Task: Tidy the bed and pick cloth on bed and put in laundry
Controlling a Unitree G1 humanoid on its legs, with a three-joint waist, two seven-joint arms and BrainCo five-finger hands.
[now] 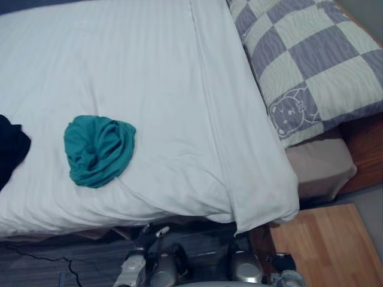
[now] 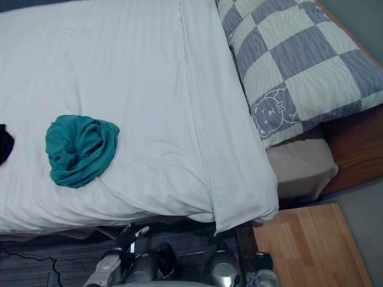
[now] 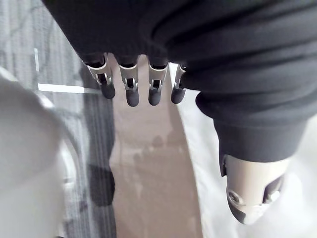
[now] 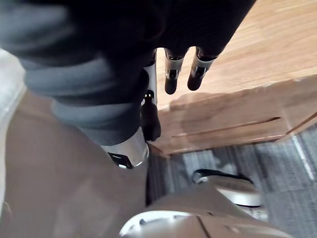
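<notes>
A home bedroom: a bed [image 1: 320, 170] under a white striped duvet [image 1: 149, 66], a checked pillow [image 1: 311, 60] printed with a cartoon bear, a wooden frame [image 1: 366, 149], a crumpled teal cloth [image 1: 99, 149] near the duvet's front edge, and grey carpet [image 1: 36, 269] below.

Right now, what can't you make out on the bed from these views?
Black cloth: cut off by the left edge of both eye views; extent and type unknown.
Teal cloth: bunched up; its own folds hide what garment it is.
Checked pillow: runs past the top edge of the eye views.
</notes>
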